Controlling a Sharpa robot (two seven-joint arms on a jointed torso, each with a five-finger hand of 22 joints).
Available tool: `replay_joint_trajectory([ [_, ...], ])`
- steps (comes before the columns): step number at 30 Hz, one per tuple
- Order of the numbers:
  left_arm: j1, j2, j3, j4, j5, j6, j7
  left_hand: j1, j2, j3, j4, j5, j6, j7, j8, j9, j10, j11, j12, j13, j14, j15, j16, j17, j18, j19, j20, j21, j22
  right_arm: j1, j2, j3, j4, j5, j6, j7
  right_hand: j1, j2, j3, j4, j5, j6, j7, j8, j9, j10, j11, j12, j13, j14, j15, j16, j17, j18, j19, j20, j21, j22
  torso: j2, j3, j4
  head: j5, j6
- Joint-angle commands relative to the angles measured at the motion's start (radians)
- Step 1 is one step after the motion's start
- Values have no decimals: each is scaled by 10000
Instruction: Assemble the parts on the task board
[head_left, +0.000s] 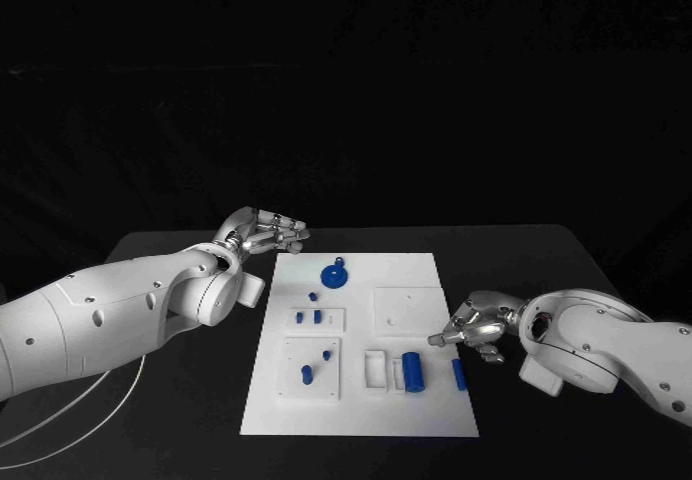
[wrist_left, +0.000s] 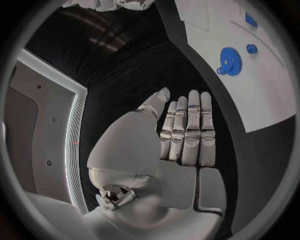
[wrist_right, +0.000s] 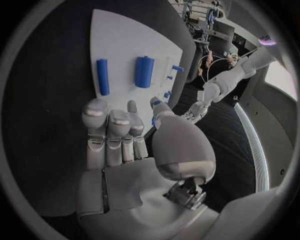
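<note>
Head view shows the left hand (head_left: 268, 234) empty, fingers apart, off the white board's (head_left: 433, 420) far corner near the blue gear (head_left: 335, 274). The right hand (head_left: 473, 330), also empty with bent fingers, hovers beside the blue rod (head_left: 459, 374), likely placed to pick it up

Matt white task board (head_left: 433, 275), glossy blue plastic parts (head_left: 413, 371).

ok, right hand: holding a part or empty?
Empty. In its wrist view the right hand has bent fingers with nothing between them; in the head view it sits at the task board edge, beside the blue rod.
</note>
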Motion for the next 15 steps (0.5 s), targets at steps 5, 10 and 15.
replay_joint_trajectory([
  [5, -7, -10, 2, 60, 445, 340, 378, -205, -85, -719, 528, -229, -254, -40, -32, 1, -345, 89, 12, -2, -435, 202, -43, -144, -160, -107, 241, -53, -1274, -31, -48, -155, 337, 507, 692, -1579, 48, 601, -1523, -70, 286, -305, 39, -17, -46, 51, 87, -243, 123, 46, 117, -2, 234, -21, 490, 122, 29, 188, 1, -38, 21, 11, -39],
  [10, -9, -10, 0, 108, 531, 425, 398, 0, 300, -2041, 881, -622, -323, -17, -19, 5, -347, 114, 19, 3, -553, 274, -52, -245, -89, 138, 344, -29, -2789, -39, 3, -262, 546, 530, 396, -1812, 140, 855, -2188, -48, 397, -387, 62, -13, -42, 108, 97, -243, 287, 71, 122, -21, 379, -13, 517, 133, -7, 327, 1, -49, 28, 20, -79],
  [15, -9, -6, -1, 146, 557, 518, 389, -135, 591, -2829, 943, -639, -418, 12, -30, 0, -362, 133, 27, 8, -334, 223, -47, -256, -178, 485, 288, -6, -4414, -43, 97, -351, 711, 512, 187, -2059, 114, 864, -2357, -12, 440, -456, 79, -26, -57, 124, 112, -207, 358, 82, 134, 36, 490, -8, 526, 141, 43, 401, 8, -40, 20, 69, -106],
])
